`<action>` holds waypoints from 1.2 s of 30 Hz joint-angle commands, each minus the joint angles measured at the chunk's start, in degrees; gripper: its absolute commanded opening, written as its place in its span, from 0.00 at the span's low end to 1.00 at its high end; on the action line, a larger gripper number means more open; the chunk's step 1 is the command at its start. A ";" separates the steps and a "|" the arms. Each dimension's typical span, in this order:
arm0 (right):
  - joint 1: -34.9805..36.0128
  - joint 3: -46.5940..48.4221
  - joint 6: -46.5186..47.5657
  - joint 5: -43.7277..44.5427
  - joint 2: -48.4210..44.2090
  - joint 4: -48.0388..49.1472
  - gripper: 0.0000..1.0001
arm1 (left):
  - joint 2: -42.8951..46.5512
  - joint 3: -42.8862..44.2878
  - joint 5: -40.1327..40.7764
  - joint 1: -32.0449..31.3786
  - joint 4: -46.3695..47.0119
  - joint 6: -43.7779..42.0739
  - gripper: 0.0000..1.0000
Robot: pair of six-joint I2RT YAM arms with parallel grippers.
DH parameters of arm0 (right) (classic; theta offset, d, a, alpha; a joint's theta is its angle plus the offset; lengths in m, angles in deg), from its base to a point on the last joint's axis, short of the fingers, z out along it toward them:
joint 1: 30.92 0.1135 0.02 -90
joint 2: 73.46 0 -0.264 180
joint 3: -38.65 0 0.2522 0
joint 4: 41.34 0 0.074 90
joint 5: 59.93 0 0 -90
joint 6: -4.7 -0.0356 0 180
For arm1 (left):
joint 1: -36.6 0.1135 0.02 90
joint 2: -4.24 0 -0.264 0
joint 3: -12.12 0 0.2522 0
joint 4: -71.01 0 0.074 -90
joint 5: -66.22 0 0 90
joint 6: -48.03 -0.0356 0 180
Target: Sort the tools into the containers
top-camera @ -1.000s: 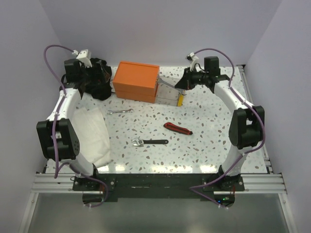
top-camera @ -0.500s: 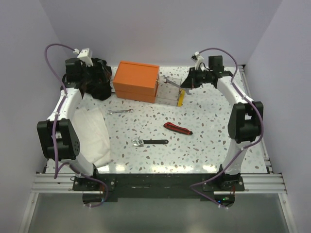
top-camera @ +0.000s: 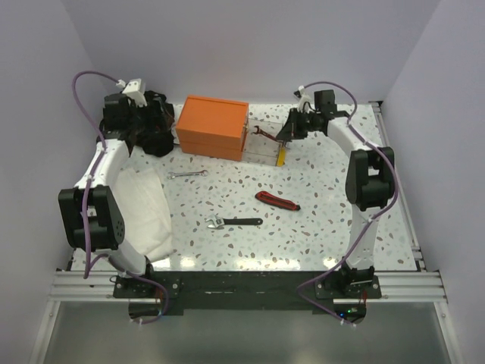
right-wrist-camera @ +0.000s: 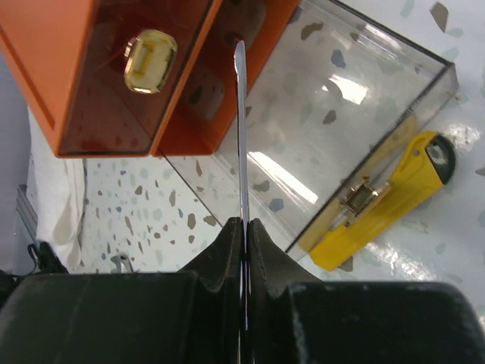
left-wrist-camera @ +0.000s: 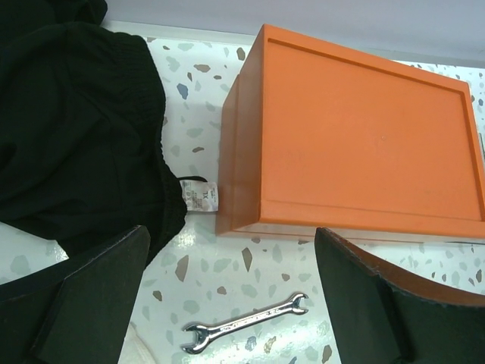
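Pinching a thin silver wrench [right-wrist-camera: 241, 129] edge-on between its fingers, the right gripper [right-wrist-camera: 242, 224] hangs at the far side of the table [top-camera: 333, 220]. The fingers are closed tight on the wrench's near end. Its free end points toward the right end of the orange box [right-wrist-camera: 76, 61]. In the wrist view the wrench crosses the edge of the clear tray [right-wrist-camera: 341, 114] nearest the box; I cannot tell whether it touches the tray. The tray stands on the table right beside the box's right end. A yellow knife [right-wrist-camera: 386, 201] lies outside the tray, just beside its outer wall.

The left gripper [left-wrist-camera: 227, 235] is spread wide and holds nothing. It hovers at the far left, with the orange box ahead of it and a black cloth [left-wrist-camera: 76, 129] to its left. A second wrench [left-wrist-camera: 246, 322] lies flat on the table just in front of the box.

From above, the dark-handled tool [top-camera: 233, 222] lies near the middle of the table. The red-and-black knife [top-camera: 276, 200] lies a little to its right and further from the arms, apart from it. A white cloth [top-camera: 148, 208] is spread along the left edge beside the left arm.
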 commanded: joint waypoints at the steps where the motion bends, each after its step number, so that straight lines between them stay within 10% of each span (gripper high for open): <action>1: 1.79 3.77 -6.37 -1.35 0.56 5.66 0.00 | 2.72 -1.46 0.28 -0.57 2.48 -0.14 0.95; 13: 7.15 8.43 -11.57 1.20 9.36 9.61 0.00 | 4.56 -1.46 -0.07 -2.77 0.81 -0.84 0.95; 27: 2.41 -3.52 -6.48 2.52 -7.86 7.69 0.43 | 13.00 -2.43 -4.10 -4.61 -5.86 -9.19 0.95; 36: 2.58 -19.83 2.39 1.28 -22.96 11.02 0.50 | 24.60 -11.19 -10.88 -20.77 -19.98 -42.26 0.95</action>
